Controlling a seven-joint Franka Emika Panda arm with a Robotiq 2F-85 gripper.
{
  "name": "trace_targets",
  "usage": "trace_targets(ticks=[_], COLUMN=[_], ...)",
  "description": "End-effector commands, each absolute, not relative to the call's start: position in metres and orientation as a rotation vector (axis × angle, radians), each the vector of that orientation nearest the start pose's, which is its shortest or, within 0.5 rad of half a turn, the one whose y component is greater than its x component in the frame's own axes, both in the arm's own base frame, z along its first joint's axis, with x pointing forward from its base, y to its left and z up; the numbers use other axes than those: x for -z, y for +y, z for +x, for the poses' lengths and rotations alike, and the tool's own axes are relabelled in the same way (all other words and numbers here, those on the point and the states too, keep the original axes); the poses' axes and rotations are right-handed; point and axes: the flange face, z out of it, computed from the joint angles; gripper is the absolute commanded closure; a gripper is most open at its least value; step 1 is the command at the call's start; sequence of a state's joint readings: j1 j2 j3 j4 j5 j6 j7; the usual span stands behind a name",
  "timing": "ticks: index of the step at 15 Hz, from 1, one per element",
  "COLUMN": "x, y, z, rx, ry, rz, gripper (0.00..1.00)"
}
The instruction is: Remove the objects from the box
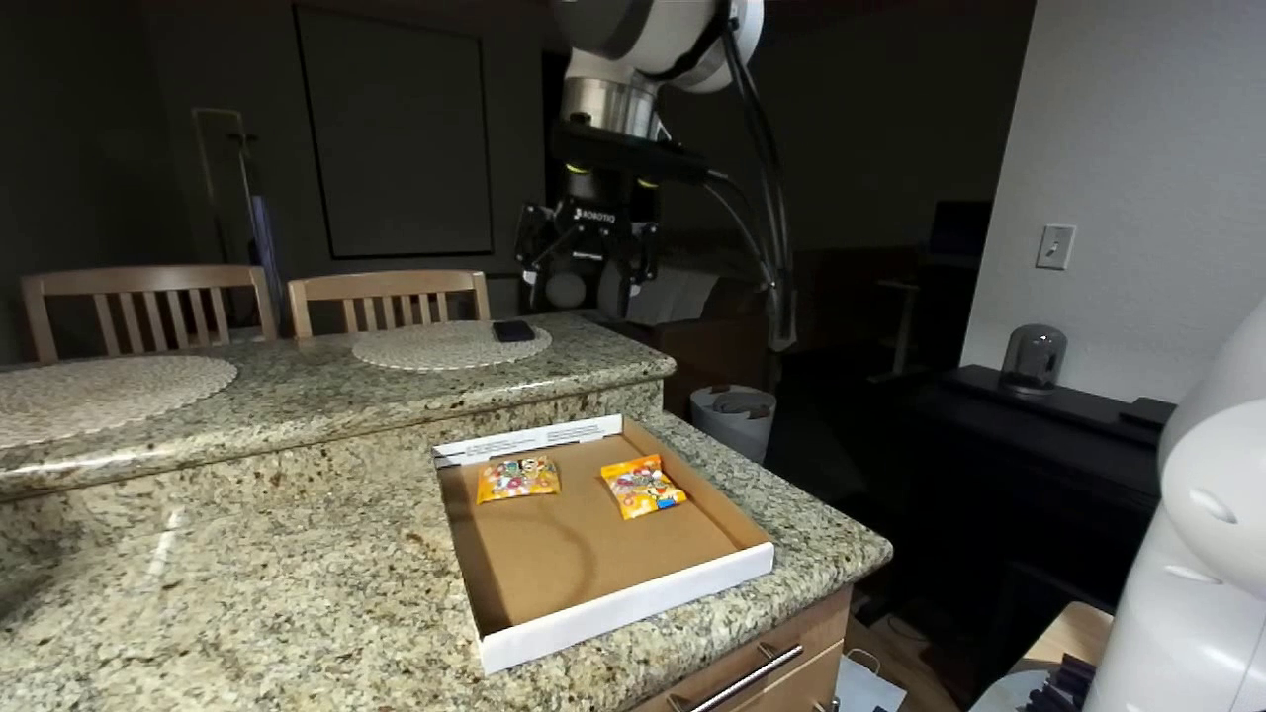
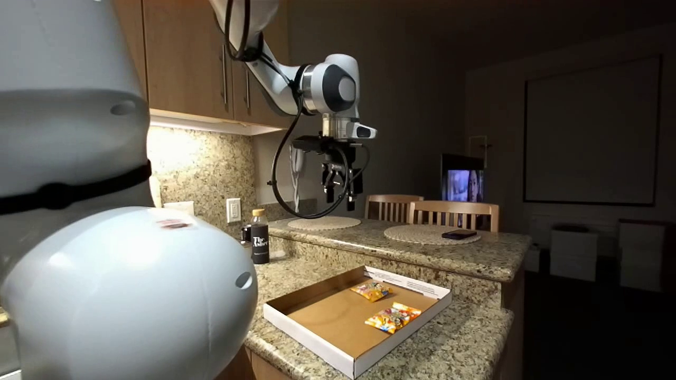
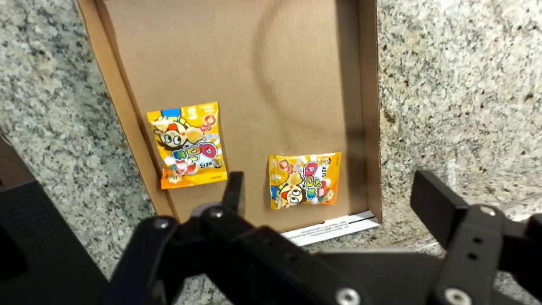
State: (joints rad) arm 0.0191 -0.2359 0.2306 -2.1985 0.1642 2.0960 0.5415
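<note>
Claw (image 1: 580,295) in the air, fingertips down, higher than the bench (image 1: 267,574) and well apart from the box (image 1: 628,605). You have the jaws spread wide; in the wrist view the two fingers (image 3: 438,207) stand with a broad gap between them.

Box flat on your granite bench, lower level, near the wall of the raised ledge (image 1: 297,384). White outer sides, brown cardboard inside, print on the white end nearest the ledge.

Inside it, flat on the cardboard floor and apart from each other: one packet (image 3: 305,182) toward the printed end, the other packet (image 3: 188,146) close to a long side. Whether its lower corner touches that side, you cannot tell. You see both cartoon side up, orange and yellow, with pink-red lettering.

On the ledge you have two round woven mats (image 1: 109,396), a dark phone-shaped item (image 1: 513,331) on one of them; wooden chairs (image 1: 391,283) behind. In an exterior view a dark lettered bottle (image 2: 260,245) with a tan cap stands upright on the bench beyond the box; farther back, a lit screen (image 2: 465,184) shows part of a face.
</note>
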Motion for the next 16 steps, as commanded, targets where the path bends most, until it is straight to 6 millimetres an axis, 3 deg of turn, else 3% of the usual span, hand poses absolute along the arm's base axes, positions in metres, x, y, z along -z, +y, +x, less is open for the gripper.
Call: trace_targets(ticks=[1, 3, 6, 8, 11, 16], x=[-0.485, -0.472, -0.471, -0.458, -0.421, -0.366], y=[0.139, 0.146, 0.148, 0.161, 0.153, 0.139], z=[0.485, 0.497, 0.502, 0.517, 0.549, 0.595], rx=[0.092, 0.046, 0.040, -0.017, -0.200, -0.299], ry=[0.617, 0.684, 0.696, 0.728, 0.770, 0.963], rz=[-2.937, -2.920, -2.915, -2.911, -2.887, -2.748], gripper=[0.00, 0.00, 0.00, 0.00, 0.00, 0.00])
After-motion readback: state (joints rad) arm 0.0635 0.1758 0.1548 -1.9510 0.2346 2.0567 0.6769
